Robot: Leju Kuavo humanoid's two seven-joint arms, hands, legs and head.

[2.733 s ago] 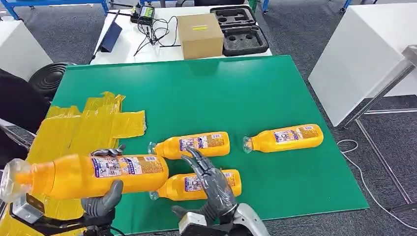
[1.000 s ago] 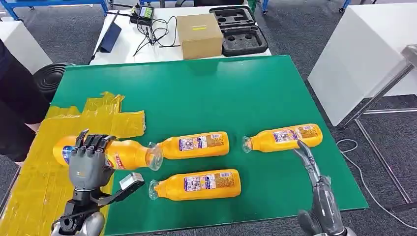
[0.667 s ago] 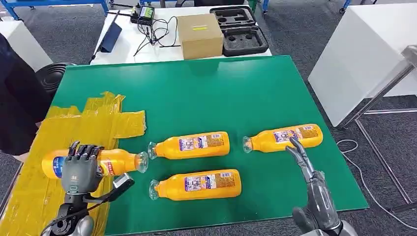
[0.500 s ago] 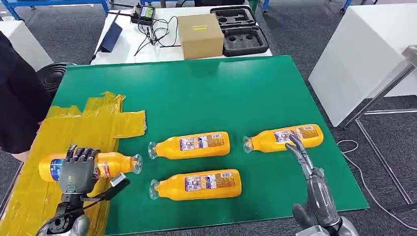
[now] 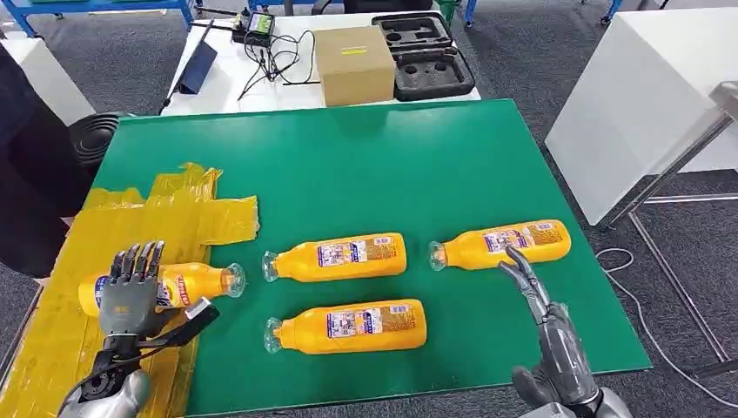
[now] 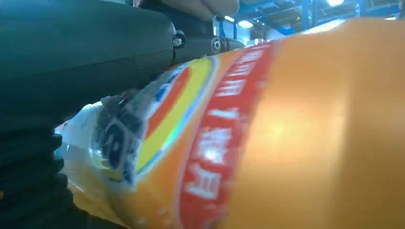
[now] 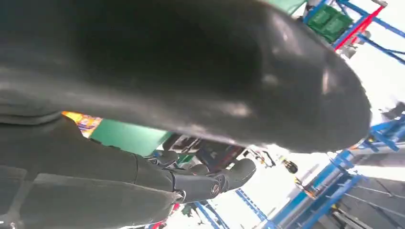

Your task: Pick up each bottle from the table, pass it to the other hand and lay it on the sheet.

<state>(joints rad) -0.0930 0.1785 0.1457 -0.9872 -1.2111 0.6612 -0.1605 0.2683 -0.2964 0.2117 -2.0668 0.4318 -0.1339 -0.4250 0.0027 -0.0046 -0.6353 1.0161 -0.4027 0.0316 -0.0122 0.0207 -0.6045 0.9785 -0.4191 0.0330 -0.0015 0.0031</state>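
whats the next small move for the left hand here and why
Probably lift the left hand clear of the bottle on the sheet. That bottle already lies on its side on the yellow sheet, and the fingers look spread above it rather than wrapped round it. The right hand is open near the rightmost bottle, likely the next pick.

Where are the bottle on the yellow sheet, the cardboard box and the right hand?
bottle on the sheet (image 5: 196,284), head view, orange body near its neck
cardboard box (image 5: 353,63), head view, top face
right hand (image 5: 546,326), head view, back of the hand
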